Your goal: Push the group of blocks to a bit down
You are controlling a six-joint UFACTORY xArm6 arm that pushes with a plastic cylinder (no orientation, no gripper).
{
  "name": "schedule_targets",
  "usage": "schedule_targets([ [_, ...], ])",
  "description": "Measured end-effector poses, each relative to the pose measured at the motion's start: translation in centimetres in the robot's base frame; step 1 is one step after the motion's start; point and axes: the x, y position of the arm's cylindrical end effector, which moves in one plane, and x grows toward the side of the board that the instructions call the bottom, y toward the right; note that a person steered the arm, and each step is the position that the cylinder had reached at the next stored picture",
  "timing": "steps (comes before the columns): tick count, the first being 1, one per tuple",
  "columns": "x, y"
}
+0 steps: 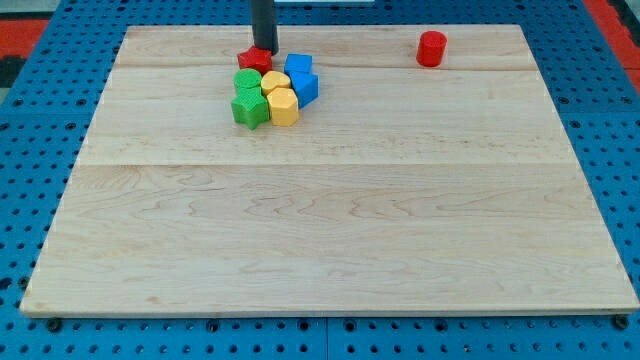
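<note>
Surface [330, 250], a pale wooden board, is seen resting on a blue pegboard base [30, 150]; nearest part of the board, toward the view's bottom, carries nothing.

Further up, left of centre, the group of blocks is found packed tight. At its near edge, a green star-like block [249, 108] is set at the view's left w/ a yellow block [284, 106] touching it on the right. Just behind these, a second green block [247, 82] and a second yellow block [275, 82] are seen, shapes rounded but not clearly made out. On the right side of the cluster two blue blocks are placed: one blue block [306, 88] angular, nearer, and another blue block [298, 66] directly behind it. At the far edge of the group, a red block [256, 60], roughly star- or pentagon-shaped, is lodged against the green and yellow ones.

My tip [263, 50] is seen at the far side of the group, touching or just about touching the top of the red block; whole cluster thus lies below the tip in the view, toward the view's bottom. No gripper is fitted, so open/closed can't be told; only the dark rod [263, 22] is shown coming down from the view's top.

Well apart, near the top right, a red cylinder [431, 48] is stood alone.
</note>
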Motion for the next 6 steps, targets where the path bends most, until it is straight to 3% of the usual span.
schedule_targets([
  [4,1.4,-5.1],
  [6,4.3,-0.8],
])
